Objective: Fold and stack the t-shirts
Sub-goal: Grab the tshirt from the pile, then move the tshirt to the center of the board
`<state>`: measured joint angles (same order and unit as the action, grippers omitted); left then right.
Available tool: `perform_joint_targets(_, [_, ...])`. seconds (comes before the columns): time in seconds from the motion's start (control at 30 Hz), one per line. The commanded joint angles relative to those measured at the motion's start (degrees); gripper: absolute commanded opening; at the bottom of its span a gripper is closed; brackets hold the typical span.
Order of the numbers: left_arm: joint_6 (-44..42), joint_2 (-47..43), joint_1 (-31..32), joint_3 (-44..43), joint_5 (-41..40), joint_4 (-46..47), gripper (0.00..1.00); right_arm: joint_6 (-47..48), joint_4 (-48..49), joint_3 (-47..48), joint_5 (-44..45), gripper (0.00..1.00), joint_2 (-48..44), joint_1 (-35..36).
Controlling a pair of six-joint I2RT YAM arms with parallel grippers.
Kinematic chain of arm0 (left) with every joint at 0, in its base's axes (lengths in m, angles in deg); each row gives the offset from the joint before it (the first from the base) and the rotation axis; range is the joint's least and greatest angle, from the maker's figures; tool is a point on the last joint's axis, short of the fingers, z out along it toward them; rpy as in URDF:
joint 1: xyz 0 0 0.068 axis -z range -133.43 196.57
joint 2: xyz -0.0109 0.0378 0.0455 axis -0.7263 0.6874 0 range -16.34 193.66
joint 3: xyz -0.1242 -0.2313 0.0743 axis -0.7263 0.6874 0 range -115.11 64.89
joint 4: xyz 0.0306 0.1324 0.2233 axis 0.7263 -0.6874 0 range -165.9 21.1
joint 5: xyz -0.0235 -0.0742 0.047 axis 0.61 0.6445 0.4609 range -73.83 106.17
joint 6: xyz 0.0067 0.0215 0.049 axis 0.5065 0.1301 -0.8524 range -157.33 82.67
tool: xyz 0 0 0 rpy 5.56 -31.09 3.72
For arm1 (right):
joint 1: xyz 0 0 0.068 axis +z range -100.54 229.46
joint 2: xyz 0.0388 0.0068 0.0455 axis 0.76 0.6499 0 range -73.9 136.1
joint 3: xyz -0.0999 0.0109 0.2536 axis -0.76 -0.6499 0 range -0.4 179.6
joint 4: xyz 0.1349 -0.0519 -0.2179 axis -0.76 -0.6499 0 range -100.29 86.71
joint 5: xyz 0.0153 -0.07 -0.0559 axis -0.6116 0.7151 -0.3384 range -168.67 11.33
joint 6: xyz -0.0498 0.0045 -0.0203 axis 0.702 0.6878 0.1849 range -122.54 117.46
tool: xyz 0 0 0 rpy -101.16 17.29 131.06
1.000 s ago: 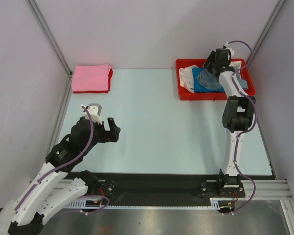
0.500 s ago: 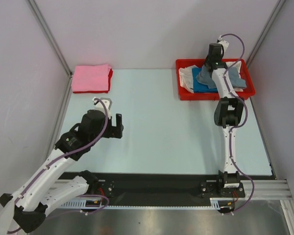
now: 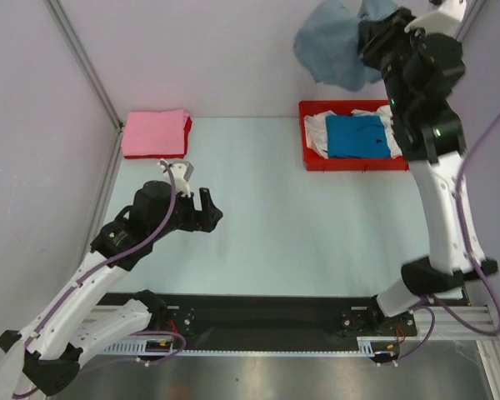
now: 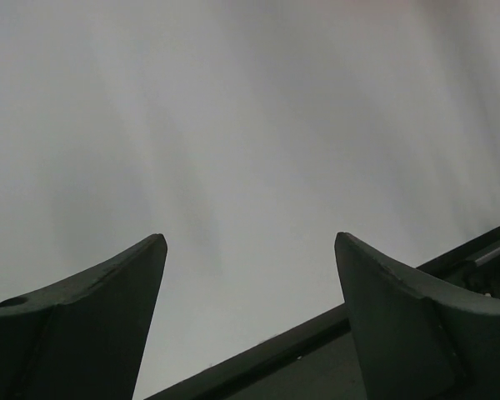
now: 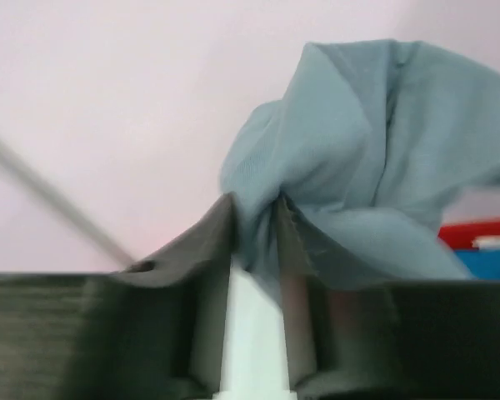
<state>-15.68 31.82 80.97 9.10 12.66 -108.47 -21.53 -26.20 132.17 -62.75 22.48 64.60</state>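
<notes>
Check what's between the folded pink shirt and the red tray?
Nothing but bare table. In the top view, the stretch from the pink shirt across to the red tray holds no object.

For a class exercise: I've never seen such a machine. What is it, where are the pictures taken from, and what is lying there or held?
Two robot arms stand at a table. One picture looks down from above; two come from wrist cameras. The right arm holds a grey t-shirt in the air, jaws shut on it. A red tray holds a blue t-shirt and white cloth. A folded pink t-shirt lies far left. The left arm has open, empty jaws.
</notes>
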Motion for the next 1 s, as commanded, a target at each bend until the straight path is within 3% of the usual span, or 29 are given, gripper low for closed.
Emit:
perform_joint_targets(0.0, [4.6,-3.3,-0.5,-4.6,3.1,3.0,0.89,-0.2,-7.5,-11.6,-3.3,0.37,-10.0,7.0])
perform_joint_targets(0.07, [6.6,-5.2,-0.6,-5.2,3.1,3.0,0.92,-1.2,-7.8,-25.0,-10.1,0.6,-15.0,10.6])
perform_joint_targets(0.1, [7.3,-5.7,-0.6,-5.6,3.1,3.0,0.92,-3.2,-8.5,-29.0,-11.9,0.82,-20.0,11.3])
perform_joint_targets(0.2, [10.3,-7.3,-0.6,-6.3,3.1,1.4,0.92,-8.4,-10.5,-47.0,-17.0,1.0,-29.3,13.7])
perform_joint_targets(0.37, [15.1,-7.2,-0.6,-4.3,2.6,-4.8,0.91,-14.4,-14.3,-73.3,-20.1,1.0,-42.4,14.9])
perform_joint_targets(0.47, [17.5,-5.4,-0.6,-0.8,3.1,-4.8,0.91,-18.0,-14.0,-82.8,-23.4,1.0,-49.1,15.2])
perform_joint_targets(0.57, [19.1,0.2,-0.5,4.2,10.2,-0.4,0.84,-20.5,-12.0,-91.7,-27.6,0.98,-51.9,15.3])
perform_joint_targets(0.6, [19.3,2.5,-0.3,6.5,12.6,1.3,0.81,-21.0,-10.2,-94.9,-28.6,0.91,-52.0,15.4])
perform_joint_targets(0.67, [18.4,11.0,1.0,7.2,17.0,5.2,0.76,-22.6,-8.7,-97.1,-29.5,0.85,-52.3,15.5])
perform_joint_targets(0.77, [14.0,25.1,6.3,1.0,12.8,1.4,0.78,-22.9,-7.0,-98.8,-25.4,0.79,-51.9,15.3])
perform_joint_targets(0.83, [12.9,30.6,9.1,-4.6,11.5,-0.7,0.75,-22.1,-5.7,-98.4,-22.4,0.56,-49.9,14.2])
perform_joint_targets(0.87, [12.7,33.4,10.0,-5.4,12.9,-0.3,0.73,-21.8,-5.3,-98.3,-22.4,0.51,-48.5,12.3])
perform_joint_targets(0.97, [11.5,36.5,15.5,-7.5,12.5,1.4,0.72,-19.3,-1.8,-98.0,-27.0,0.48,-42.6,7.4])
